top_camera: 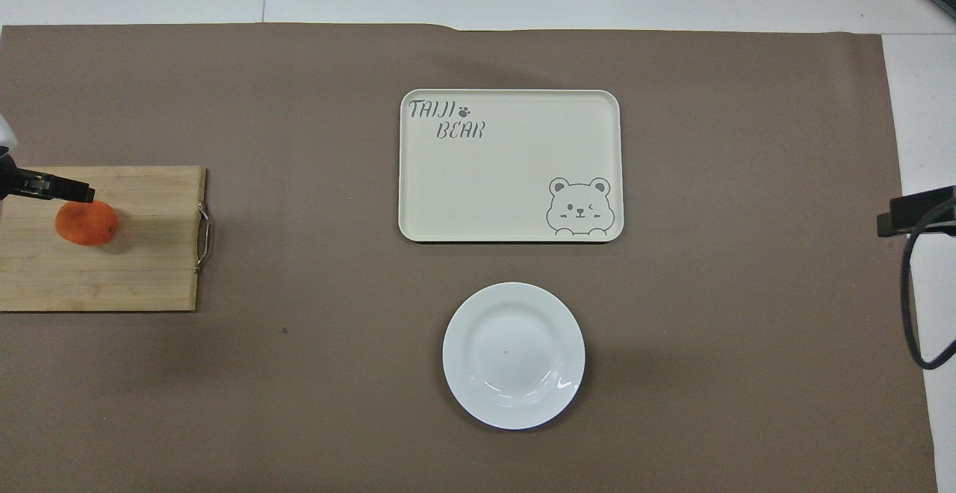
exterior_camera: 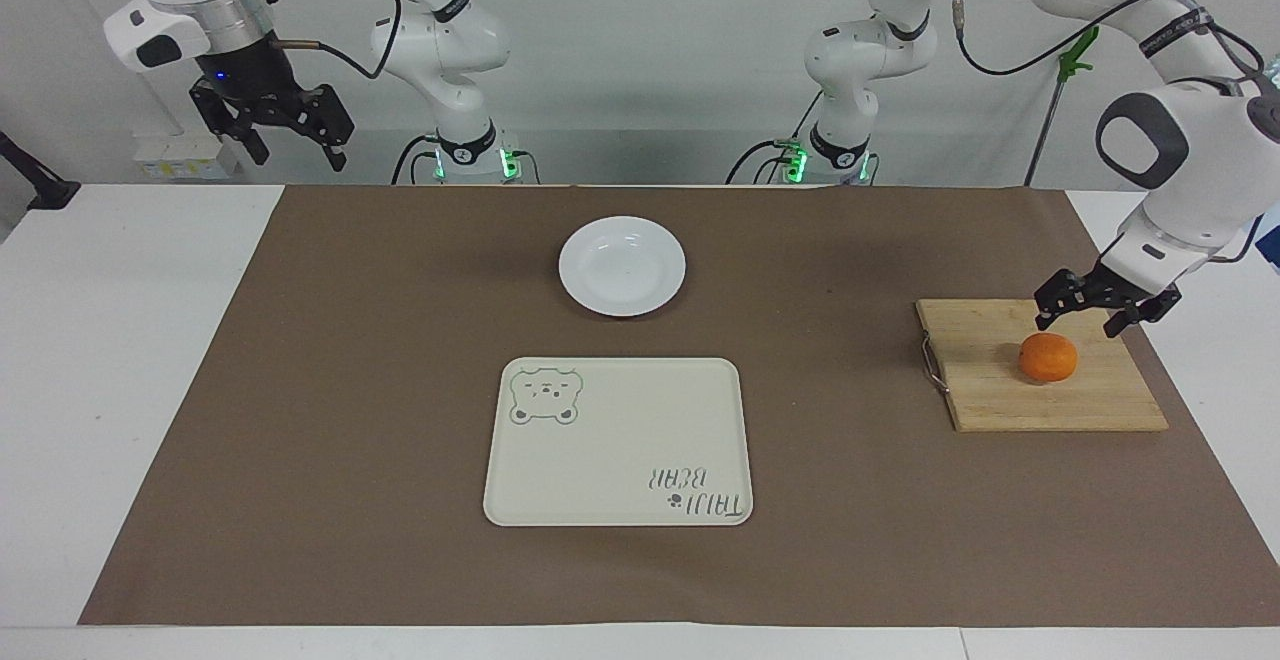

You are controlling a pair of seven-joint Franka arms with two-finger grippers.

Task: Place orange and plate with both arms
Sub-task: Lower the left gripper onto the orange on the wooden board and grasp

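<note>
The orange (exterior_camera: 1048, 357) lies on a wooden board (exterior_camera: 1000, 395) at the left arm's end of the table; it also shows in the overhead view (top_camera: 87, 222). My left gripper (exterior_camera: 1078, 323) is open and empty, low over the board's edge, just above the orange and not touching it. One of its fingers (top_camera: 60, 188) shows over the orange in the overhead view. The white plate (exterior_camera: 622, 266) sits empty mid-table, near the robots (top_camera: 514, 355). My right gripper (exterior_camera: 297, 152) is open, raised high at the right arm's end, and waits.
A cream bear-print tray (exterior_camera: 600, 460) lies empty, farther from the robots than the plate, also in the overhead view (top_camera: 508, 172). The board (top_camera: 134, 269) has a metal handle (top_camera: 203, 237) on its tray-facing edge. A brown mat covers the table.
</note>
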